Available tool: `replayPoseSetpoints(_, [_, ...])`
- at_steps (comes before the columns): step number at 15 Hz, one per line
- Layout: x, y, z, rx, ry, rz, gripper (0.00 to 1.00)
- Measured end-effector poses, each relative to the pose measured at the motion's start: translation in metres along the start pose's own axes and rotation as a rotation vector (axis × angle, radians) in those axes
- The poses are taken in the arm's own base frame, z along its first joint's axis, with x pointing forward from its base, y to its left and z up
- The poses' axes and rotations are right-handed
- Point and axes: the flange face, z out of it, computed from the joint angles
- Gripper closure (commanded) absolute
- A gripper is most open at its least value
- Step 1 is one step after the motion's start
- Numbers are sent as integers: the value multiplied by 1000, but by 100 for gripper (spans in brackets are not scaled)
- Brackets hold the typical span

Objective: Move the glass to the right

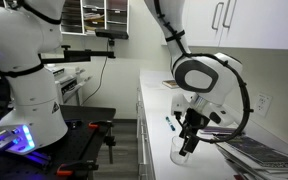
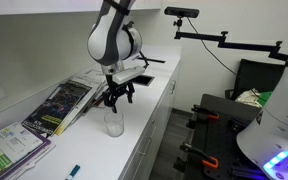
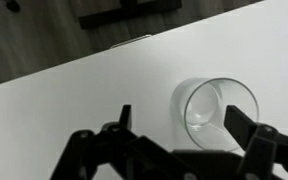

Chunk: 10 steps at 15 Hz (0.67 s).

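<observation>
One glass [image 1: 181, 153] upright on white table [image 1: 156, 98] in exterior view, near front edge; gripper [image 1: 189, 138] just above its rim. In exterior view, glass [image 2: 113, 124] between magazines [image 2: 59, 105] and table edge, gripper [image 2: 114, 98] over it. Wrist view: gripper [image 3: 181, 125] spread wide, one finger [image 3: 239, 125] overlapping mouth of glass [image 3: 204, 100], other finger outside; contact unclear.

White counter [image 2: 152, 92] carried clear glass [image 2: 113, 124] near front edge, magazines [image 2: 59, 106] lay along wall edge, blue-tipped pen [image 2: 72, 172] sat by front edge.
</observation>
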Motion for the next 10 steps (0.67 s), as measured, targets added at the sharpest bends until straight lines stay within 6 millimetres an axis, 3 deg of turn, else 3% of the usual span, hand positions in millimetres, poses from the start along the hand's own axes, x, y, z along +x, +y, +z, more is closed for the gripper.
replayPoseSetpoints(4, [4, 6, 15, 4, 2, -27, 1])
replayPoseSetpoints(5, [7, 4, 18, 6, 9, -33, 6])
replayPoseSetpoints(7, [14, -4, 23, 12, 17, -41, 29])
replayPoseSetpoints(10, [25, -9, 34, 13, 16, -45, 51])
